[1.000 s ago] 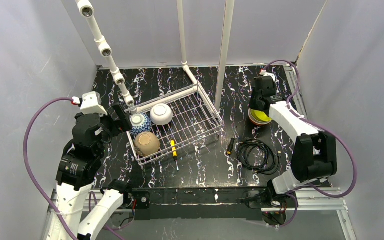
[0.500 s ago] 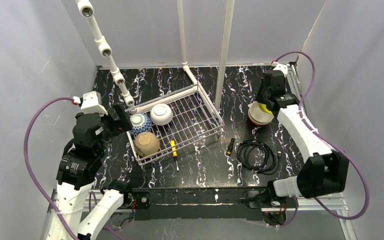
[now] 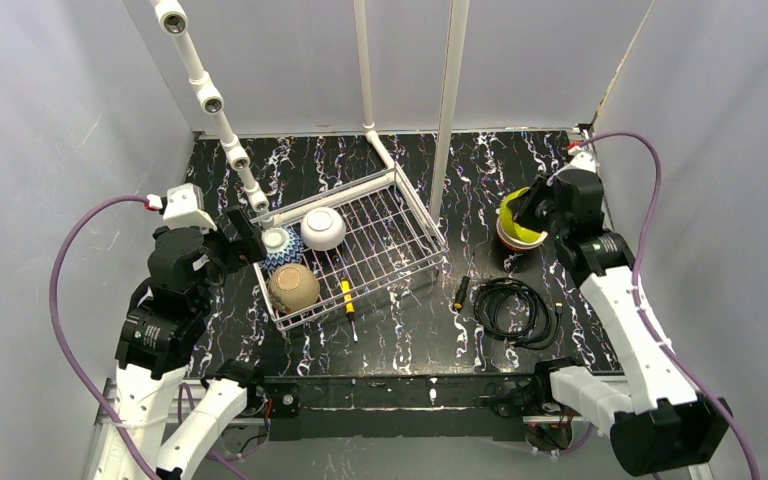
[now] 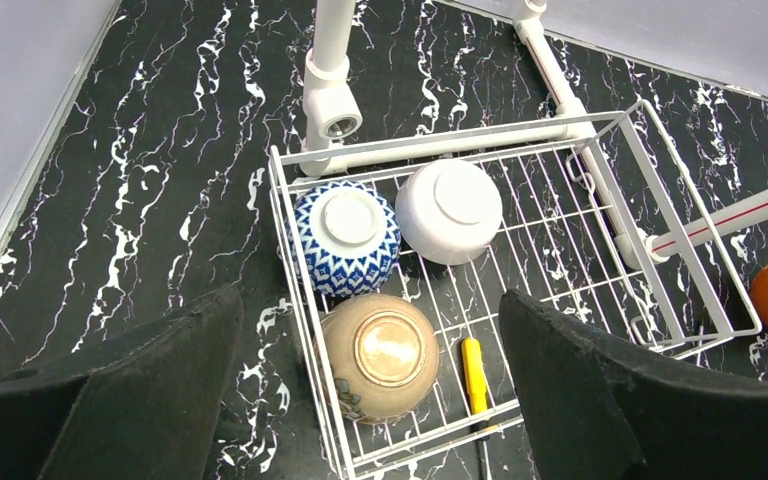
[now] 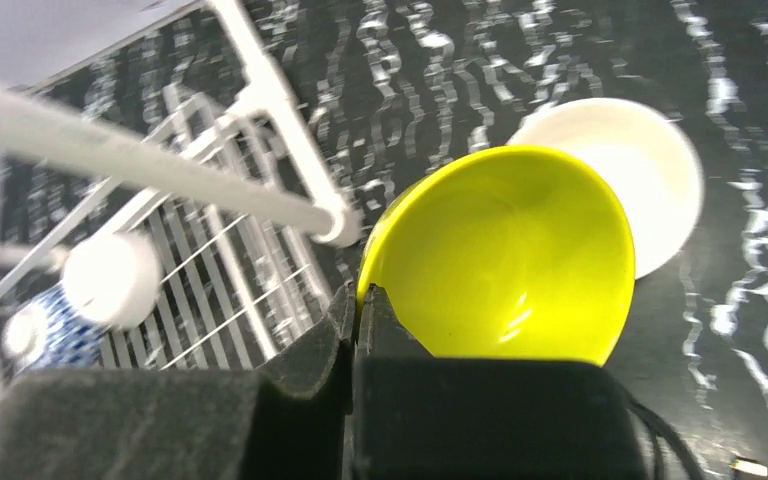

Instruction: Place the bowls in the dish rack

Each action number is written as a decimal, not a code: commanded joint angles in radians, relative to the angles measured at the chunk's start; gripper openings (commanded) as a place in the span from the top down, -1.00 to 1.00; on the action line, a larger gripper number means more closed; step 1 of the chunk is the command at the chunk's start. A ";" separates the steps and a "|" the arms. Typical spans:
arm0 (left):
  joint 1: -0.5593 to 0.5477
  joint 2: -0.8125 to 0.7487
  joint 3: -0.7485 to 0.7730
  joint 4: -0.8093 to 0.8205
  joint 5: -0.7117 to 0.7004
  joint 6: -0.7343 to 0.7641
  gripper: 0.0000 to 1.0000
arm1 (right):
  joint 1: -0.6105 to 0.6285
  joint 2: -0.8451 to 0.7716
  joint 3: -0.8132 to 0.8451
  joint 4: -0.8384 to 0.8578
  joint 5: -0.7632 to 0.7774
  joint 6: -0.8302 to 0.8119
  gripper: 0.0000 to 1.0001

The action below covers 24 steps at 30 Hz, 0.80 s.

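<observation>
A black marbled table (image 3: 400,340) is filling the middle of the top view. The white wire dish rack (image 3: 422,212) is sitting at an angle left of centre on it, with white PVC pipes (image 3: 210,100) running along its far edge.

The left gripper (image 3: 245,236) is hovering just outside the rack's left side with its jaws spread wide and nothing between them. At the right of the frame, the right gripper (image 3: 538,205) is pinching the rim of the yellow-green bowl (image 3: 516,215), its fingers (image 5: 345,320) squeezed tight on the edge. That bowl is hanging tilted, mouth showing, over a pale-lined bowl (image 5: 650,190) standing on the table to the right of the rack.

Three bowls are lying upside down in the rack's left end: the tan bowl (image 3: 293,288) nearest the bottom of the frame, the blue-white patterned bowl (image 3: 282,245) above it, and the white bowl (image 3: 323,228) just to the right, touching the patterned one.

A coiled black cable (image 3: 515,305) is lying lower right. A yellow-handled screwdriver (image 3: 346,295) is resting on the table under the rack's grid beside the tan bowl.
</observation>
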 commanded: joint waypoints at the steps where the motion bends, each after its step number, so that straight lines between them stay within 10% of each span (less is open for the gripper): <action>1: 0.001 0.001 -0.010 0.021 0.004 -0.009 -0.97 | 0.001 -0.116 -0.040 0.137 -0.266 0.045 0.97; 17: 0.001 0.007 -0.027 0.037 0.031 -0.045 -0.96 | 0.034 -0.193 -0.125 0.699 -0.683 0.394 0.97; 24: 0.002 0.035 -0.012 0.034 0.114 -0.068 -0.96 | 0.381 -0.036 -0.108 0.766 -0.506 0.299 0.97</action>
